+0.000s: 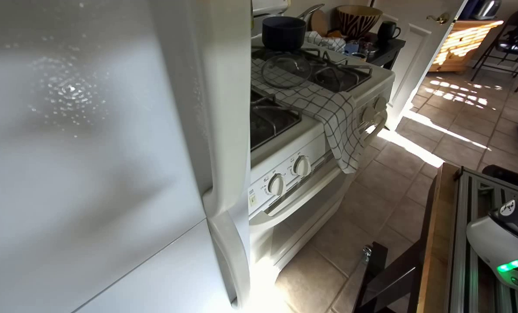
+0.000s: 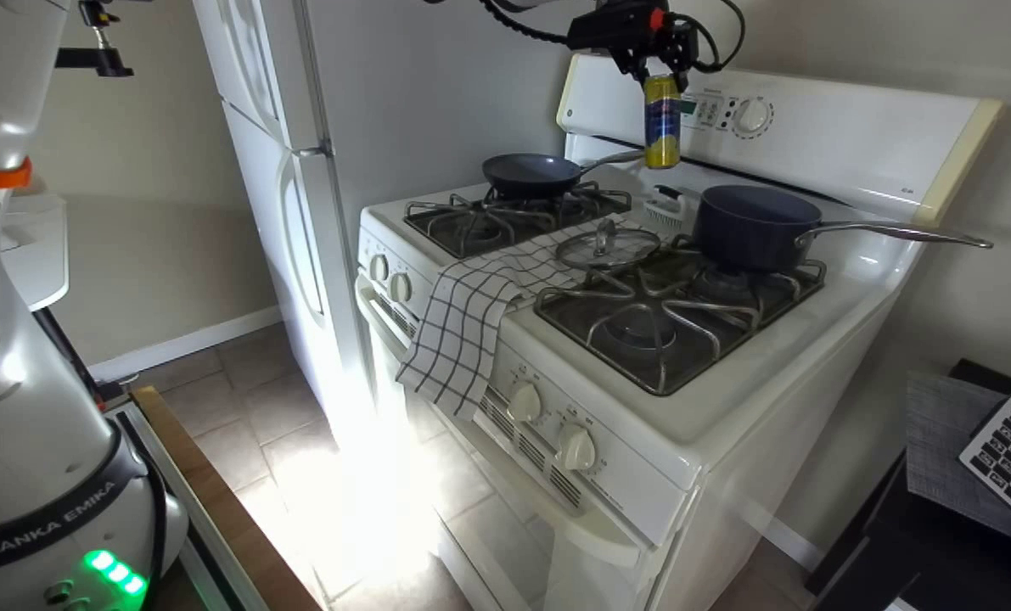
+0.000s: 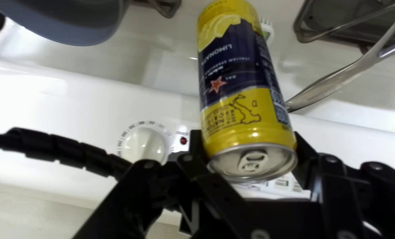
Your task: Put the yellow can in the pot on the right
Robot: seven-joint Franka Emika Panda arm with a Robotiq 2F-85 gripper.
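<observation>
while my hand (image 2: 663, 79) is gripping the yellow can (image 2: 663, 127) by its tab end, i am holding it upright in the air over the back of the stove (image 2: 726, 397). it is hanging to one side of the pot (image 2: 747, 233), not over its mouth, as the wrist view is showing. the picking-up is looking finished to me and the placing is waiting. the glass lid (image 2: 620, 248) is lying apart, partly over the checkered towel (image 2: 454, 331), so the pot is standing uncovered. what is remaining, i am reckoning, is bringing the can across, lowering it inside and letting go.
</observation>
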